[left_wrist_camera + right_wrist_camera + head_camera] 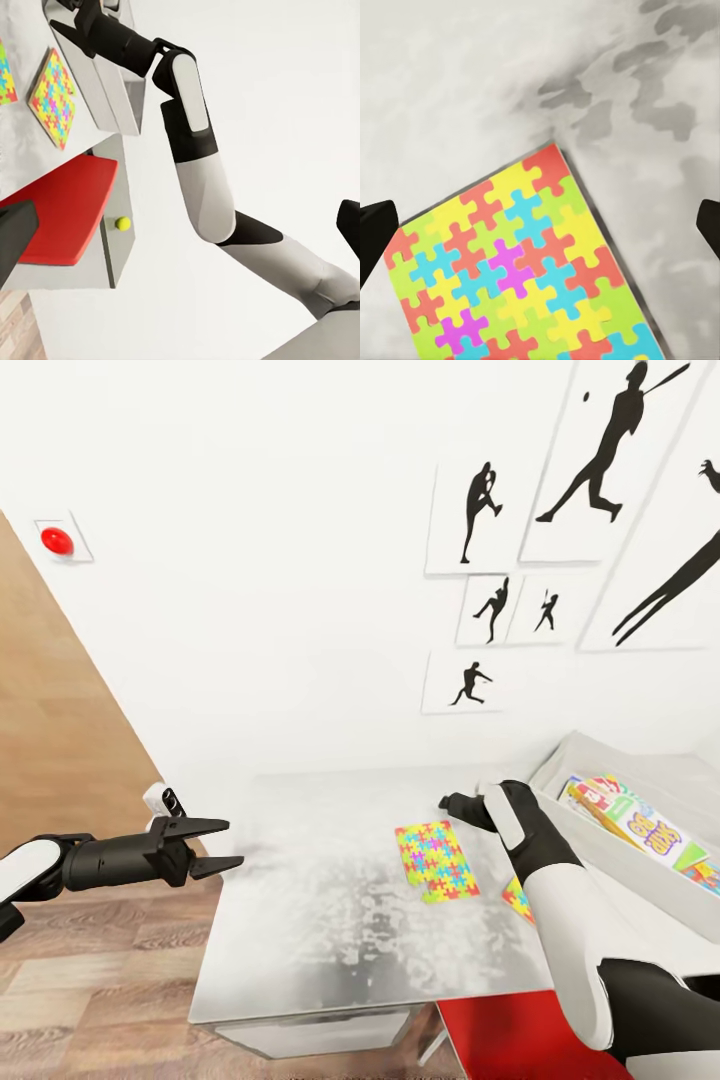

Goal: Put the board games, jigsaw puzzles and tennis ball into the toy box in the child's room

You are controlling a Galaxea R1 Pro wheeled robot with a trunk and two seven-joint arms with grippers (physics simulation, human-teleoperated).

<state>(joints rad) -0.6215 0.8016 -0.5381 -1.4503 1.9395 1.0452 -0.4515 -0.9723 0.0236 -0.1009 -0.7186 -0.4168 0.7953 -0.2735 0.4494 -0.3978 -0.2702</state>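
Head view | 2 jigsaw puzzles (437, 861) on table (300, 920) | no tennis ball | left claw (215, 847), right claw (452, 801) agape

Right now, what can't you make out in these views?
- Second puzzle: head view, mostly hidden behind the right forearm.
- Toy box: head view, cut off by the right edge; contents only partly seen.
- Right hand: head view, too dark to judge its opening.
- Tennis ball: left wrist view, too small to tell what it rests on.
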